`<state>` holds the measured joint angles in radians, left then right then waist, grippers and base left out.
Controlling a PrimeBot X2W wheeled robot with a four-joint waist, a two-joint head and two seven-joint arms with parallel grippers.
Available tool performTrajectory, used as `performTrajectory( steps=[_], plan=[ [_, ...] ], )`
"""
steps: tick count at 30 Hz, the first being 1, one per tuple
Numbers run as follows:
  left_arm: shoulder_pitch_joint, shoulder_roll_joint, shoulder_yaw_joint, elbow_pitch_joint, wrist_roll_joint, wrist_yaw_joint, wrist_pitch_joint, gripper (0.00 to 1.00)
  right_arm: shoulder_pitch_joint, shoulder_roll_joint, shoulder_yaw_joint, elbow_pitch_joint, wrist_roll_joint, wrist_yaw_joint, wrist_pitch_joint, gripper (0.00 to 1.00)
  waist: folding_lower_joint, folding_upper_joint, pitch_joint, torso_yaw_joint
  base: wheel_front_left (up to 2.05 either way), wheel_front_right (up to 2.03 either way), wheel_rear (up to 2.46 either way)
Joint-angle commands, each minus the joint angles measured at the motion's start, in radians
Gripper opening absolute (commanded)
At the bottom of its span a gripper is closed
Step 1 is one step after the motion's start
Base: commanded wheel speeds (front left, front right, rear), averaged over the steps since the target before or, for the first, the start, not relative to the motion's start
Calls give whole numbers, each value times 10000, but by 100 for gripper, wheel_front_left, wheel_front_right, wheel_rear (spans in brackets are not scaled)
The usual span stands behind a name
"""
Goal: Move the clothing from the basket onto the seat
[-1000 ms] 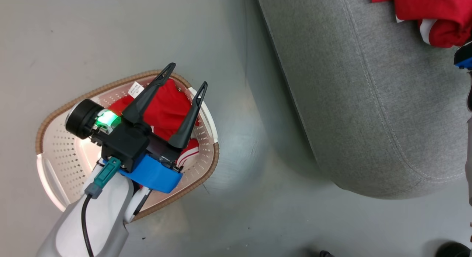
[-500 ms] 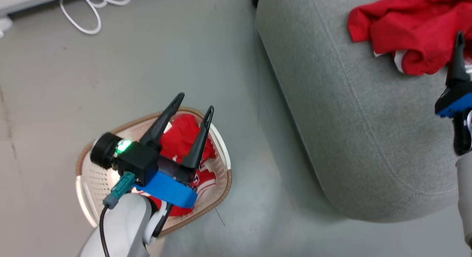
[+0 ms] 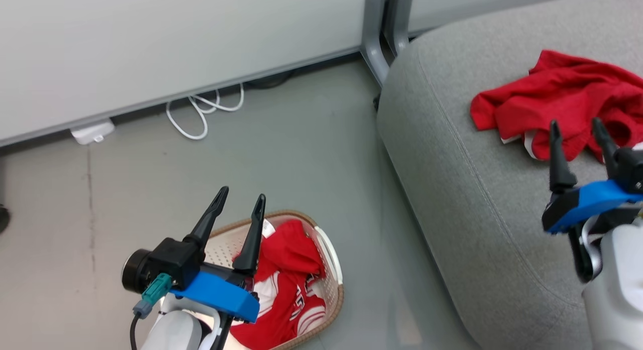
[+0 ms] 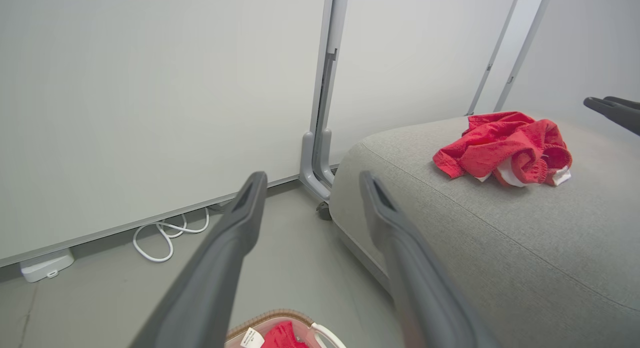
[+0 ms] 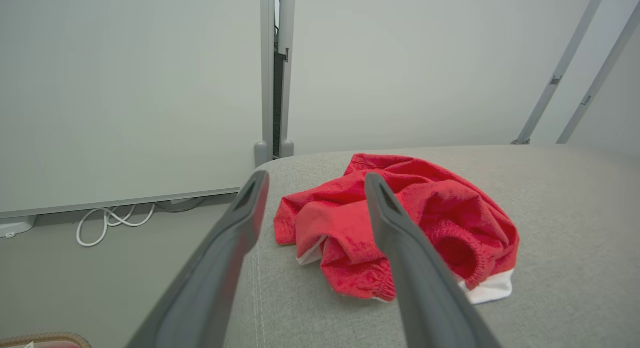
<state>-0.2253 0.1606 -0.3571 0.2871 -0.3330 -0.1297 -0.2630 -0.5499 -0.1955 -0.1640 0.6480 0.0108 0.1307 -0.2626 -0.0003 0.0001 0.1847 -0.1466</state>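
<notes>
A red crumpled garment is laid on the grey woven sofa, a red lettered jersey in the cream perforated basket. The left gripper and right gripper are spread wide, empty.

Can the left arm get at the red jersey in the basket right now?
Likely yes: the open left tool hangs above the cream perforated plastic basket, and the red lettered fabric jersey lies uncovered inside; the tool must tip down first.

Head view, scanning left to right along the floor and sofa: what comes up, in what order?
White plug box → white cable → basket holding a red jersey → grey partition post → red garment lying on the seat.
</notes>
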Motion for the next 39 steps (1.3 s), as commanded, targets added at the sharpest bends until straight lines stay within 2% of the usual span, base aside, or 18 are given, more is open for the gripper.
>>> performTrajectory(
  steps=[1, 8, 21, 39],
  plan=[
    [192, -39, 173, 53, 56, -8, -28, 100, 413, 62, 145, -211, 72, 1, -30, 100, 3, -1, -527, 385, 0, 0, 0],
    [569, -231, 680, 311, 115, -9, -28, 100, 1677, 332, 476, -1460, 422, 1, 268, 100, 3, -1, -1181, 1012, 0, 0, 0],
    [1168, -368, 1952, 747, 238, -9, -27, 100, 3684, 910, 704, -3550, 204, 1, 940, 100, 3, -1, -1895, 1981, 0, 0, 0],
    [1464, -460, 2840, 1090, 452, -9, -27, 100, 4961, 1399, 1327, -4327, 323, 1, 1197, 100, 3, -1, -2075, 2159, 0, 0, 0]
  ],
)
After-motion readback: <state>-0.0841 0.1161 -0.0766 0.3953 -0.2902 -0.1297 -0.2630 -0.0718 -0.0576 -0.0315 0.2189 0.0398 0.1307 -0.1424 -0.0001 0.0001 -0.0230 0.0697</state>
